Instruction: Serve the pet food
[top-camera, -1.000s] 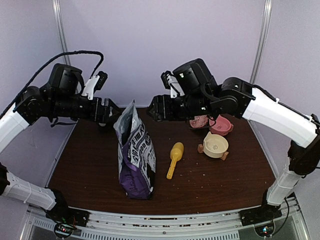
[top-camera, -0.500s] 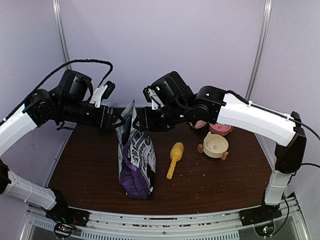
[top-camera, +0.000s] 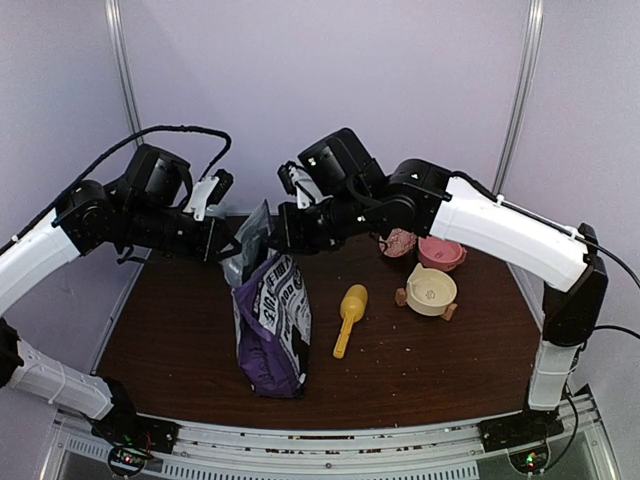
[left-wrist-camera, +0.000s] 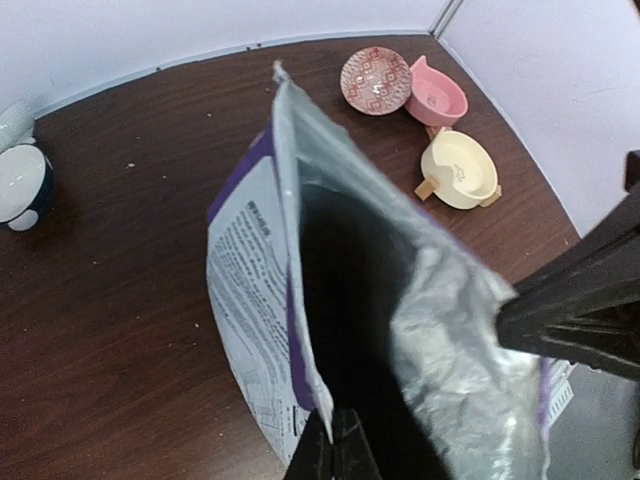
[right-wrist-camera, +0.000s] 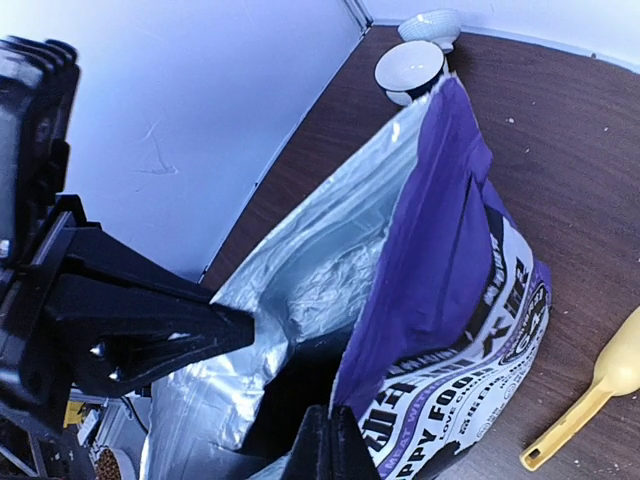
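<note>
The purple bag (right-wrist-camera: 440, 230) has black-on-white lettering on its front. In the right wrist view the letters "PPY FOOD" can be read, while the larger letters beside them are creased and cut off, so they stay illegible. In the left wrist view, the bag's white side panel (left-wrist-camera: 250, 290) carries small black print too fine to read.

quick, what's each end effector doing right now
left end effector: closed, pinching one side of the bag mouth
right end effector: closed, pinching the opposite side
</note>
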